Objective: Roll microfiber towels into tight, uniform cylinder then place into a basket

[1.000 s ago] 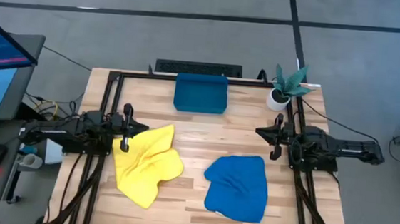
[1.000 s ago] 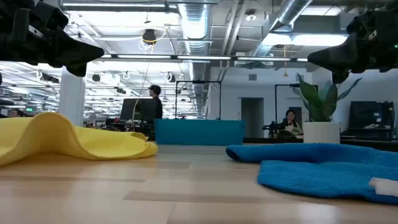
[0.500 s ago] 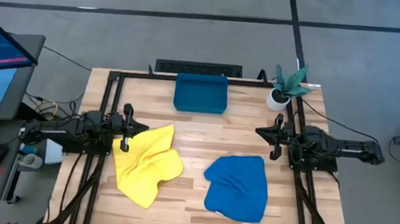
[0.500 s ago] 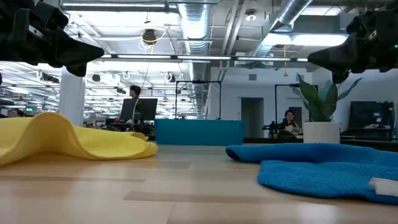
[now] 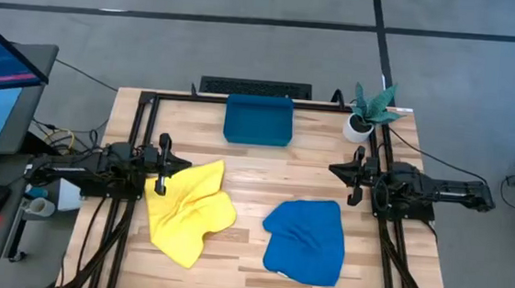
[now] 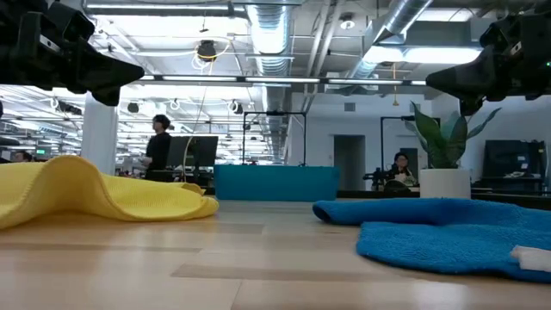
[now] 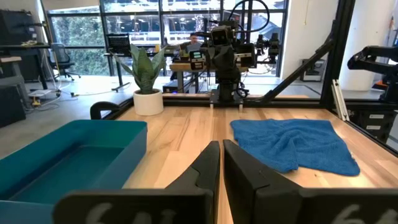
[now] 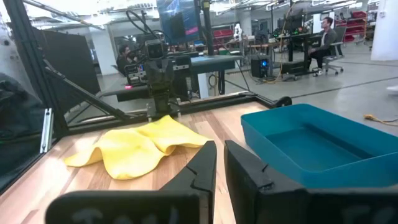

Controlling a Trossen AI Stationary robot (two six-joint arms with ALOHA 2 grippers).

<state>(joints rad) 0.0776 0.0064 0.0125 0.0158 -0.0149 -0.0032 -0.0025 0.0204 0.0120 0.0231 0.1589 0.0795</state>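
Observation:
A crumpled yellow towel lies on the table's left half; it also shows in the right wrist view. A crumpled blue towel lies at centre right and shows in the left wrist view. The teal basket stands at the far middle edge. My left gripper hovers shut and empty above the yellow towel's far left corner. My right gripper hovers slightly open and empty at the right, beyond the blue towel.
A small white pot with a green plant stands at the far right corner. A black frame runs around the table's far and side edges. Bare wood lies between the towels and in front of the basket. People show in the room behind.
Both arms and both towels have kept still. A person in the room behind the table has walked toward the left in the low view.

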